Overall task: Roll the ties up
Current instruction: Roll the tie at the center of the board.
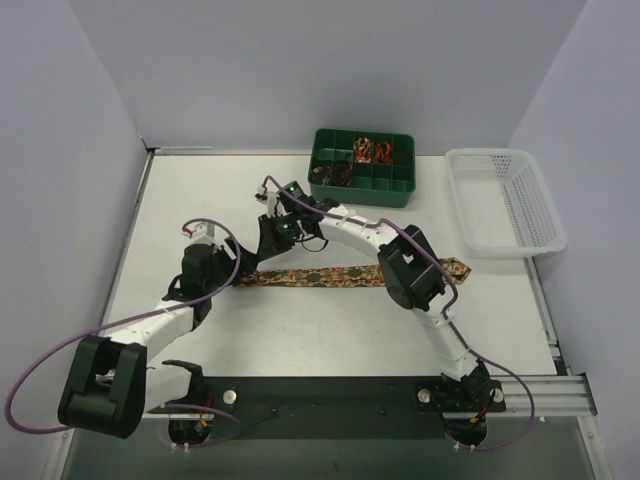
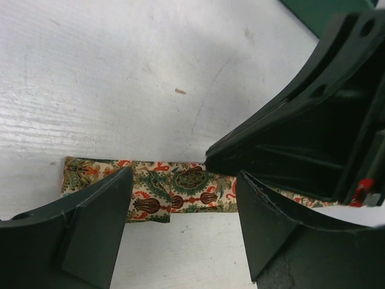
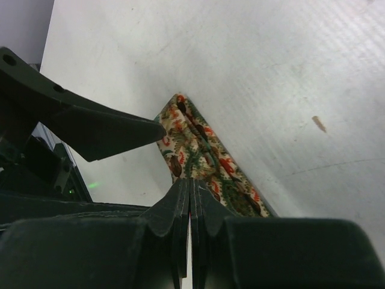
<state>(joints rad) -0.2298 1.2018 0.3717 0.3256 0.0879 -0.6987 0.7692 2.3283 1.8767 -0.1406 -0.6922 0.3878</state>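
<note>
The left gripper (image 2: 180, 180) hangs released, jaws wide astride the folded left end of the tie (image 1: 340, 274), a light, limp strip lying flat across the table (image 1: 300, 340), best taken at that fold. The right gripper (image 3: 191, 183), clenched, seems to press there rather than hold, crowding it; the green bin (image 1: 365, 196) and white basket (image 1: 505, 246) stand well apart.

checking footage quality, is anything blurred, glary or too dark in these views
Top external: even light, soft shadows, tie clear. Left wrist: tie pattern crisp, left gripper dark, little detail. Right wrist: right gripper close and soft, small green glow at left.
</note>
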